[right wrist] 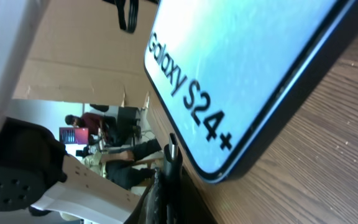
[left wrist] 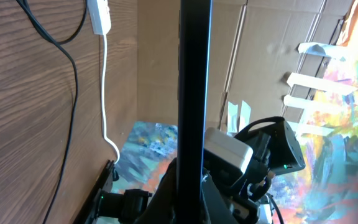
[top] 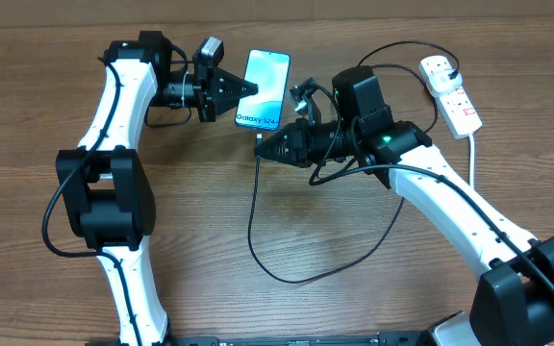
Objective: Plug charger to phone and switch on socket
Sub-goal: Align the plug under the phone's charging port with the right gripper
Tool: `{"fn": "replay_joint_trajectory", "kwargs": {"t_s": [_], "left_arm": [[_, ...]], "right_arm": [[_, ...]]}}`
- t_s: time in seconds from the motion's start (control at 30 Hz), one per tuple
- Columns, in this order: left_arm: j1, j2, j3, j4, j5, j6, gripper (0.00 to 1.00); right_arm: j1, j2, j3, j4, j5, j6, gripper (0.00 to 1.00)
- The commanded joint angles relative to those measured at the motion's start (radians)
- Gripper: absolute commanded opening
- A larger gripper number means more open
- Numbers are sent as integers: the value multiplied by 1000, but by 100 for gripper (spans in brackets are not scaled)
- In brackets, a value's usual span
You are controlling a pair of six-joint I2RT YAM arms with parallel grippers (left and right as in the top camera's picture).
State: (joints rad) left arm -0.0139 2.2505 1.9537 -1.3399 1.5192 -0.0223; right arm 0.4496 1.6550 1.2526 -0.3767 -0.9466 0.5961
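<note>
The phone (top: 265,88) is held up above the wooden table with its screen lit, reading "Galaxy S24+". My left gripper (top: 242,92) is shut on its left edge; in the left wrist view the phone (left wrist: 194,87) shows edge-on as a dark bar rising from the jaws (left wrist: 191,196). My right gripper (top: 264,145) is shut on the charger's black connector (right wrist: 172,149), whose tip sits just short of the phone's bottom edge (right wrist: 241,68). The black cable (top: 254,226) loops over the table. The white socket strip (top: 452,92) lies at the far right, with a white plug (top: 437,66) in its far outlet.
The strip's thick white cord (top: 472,154) runs down past my right arm and shows in the left wrist view (left wrist: 104,93). Black cable loops lie near the right arm (top: 392,226). Cardboard walls stand behind the table (left wrist: 166,56).
</note>
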Motion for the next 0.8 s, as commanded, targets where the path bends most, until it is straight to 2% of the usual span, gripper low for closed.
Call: {"fn": "replay_joint_trajectory", "kwargs": {"t_s": [0.0,0.77], "left_arm": [[9,-6,11,-2,62,22,4],[9,-6,11,-2,62,-9,4]], "right_arm": [[0,-2,11,21,8,62,4],[24,23,11,63,47,134,4]]}}
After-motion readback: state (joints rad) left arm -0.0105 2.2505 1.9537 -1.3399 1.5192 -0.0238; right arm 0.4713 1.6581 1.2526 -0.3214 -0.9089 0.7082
